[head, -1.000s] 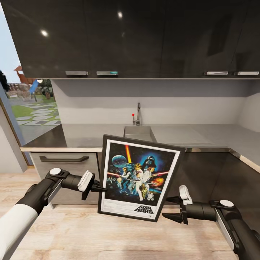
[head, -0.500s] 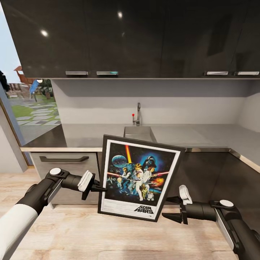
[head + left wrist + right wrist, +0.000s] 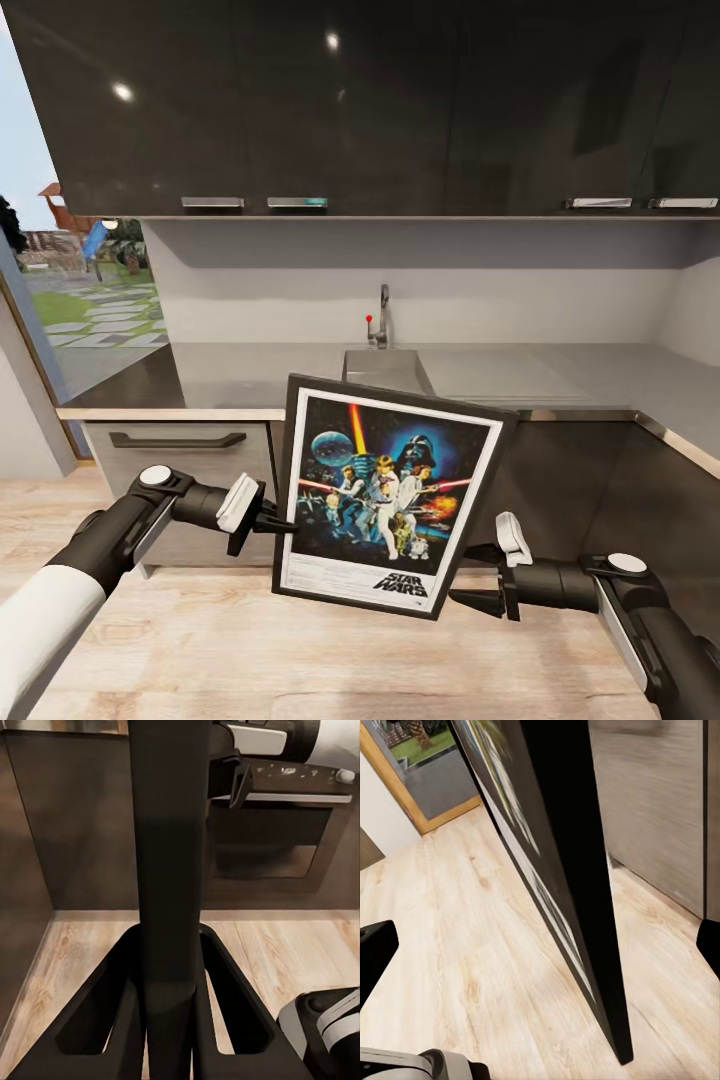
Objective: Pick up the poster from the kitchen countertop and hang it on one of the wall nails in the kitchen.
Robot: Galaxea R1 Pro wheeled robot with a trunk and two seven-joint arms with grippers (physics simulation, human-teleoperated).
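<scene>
Framed Star Wars poster with black edge and white border (image 3: 388, 495) has tipped slightly clockwise since a second ago; off the long grey metallic countertop (image 3: 560, 375), carry underway. Left gripper (image 3: 277, 521) at 9 o'clock clamps its edge. Right gripper (image 3: 478, 576) at 4 o'clock, spread wide, empty.

The poster (image 3: 388, 495) reads "STAR WARS" near its bottom.

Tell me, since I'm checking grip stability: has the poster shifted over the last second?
Yes, slightly: the poster tipped clockwise against the sink, its right corner lower.
</scene>
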